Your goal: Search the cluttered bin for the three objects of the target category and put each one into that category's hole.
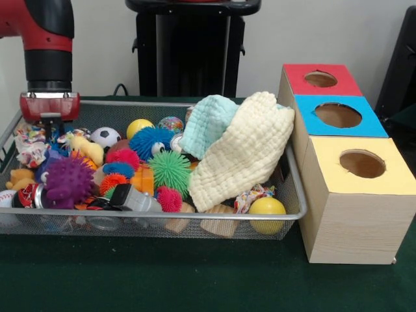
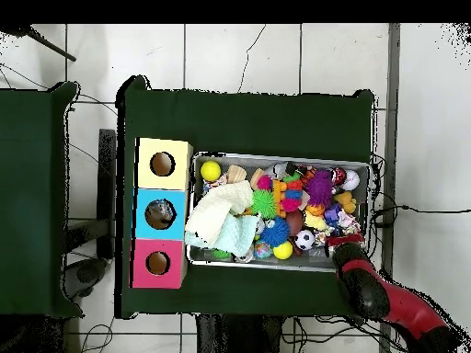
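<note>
A wire mesh bin [image 1: 195,218] [image 2: 281,156] is packed with toys. A pale yellow cloth [image 1: 240,153] [image 2: 216,210] and a light teal cloth [image 1: 207,123] [image 2: 237,234] lie over its end nearest the box. Among the toys are a purple spiky ball [image 1: 68,181], a green spiky ball [image 1: 170,169], a blue spiky ball [image 1: 148,142], a soccer ball [image 1: 104,136] and a yellow ball [image 1: 267,209]. My gripper [image 1: 51,123] [image 2: 342,244] hangs low over the bin's far corner, away from the box, fingers down among the toys. It is closed on a multicoloured rope toy.
A wooden box beside the bin has three round holes: red top [image 1: 320,79] [image 2: 157,263], blue top [image 1: 338,115] [image 2: 160,213], yellow top [image 1: 362,164] [image 2: 162,164]. Green cloth [image 1: 195,279] covers the table. A second yellow ball [image 1: 139,127] lies near the bin's back rim.
</note>
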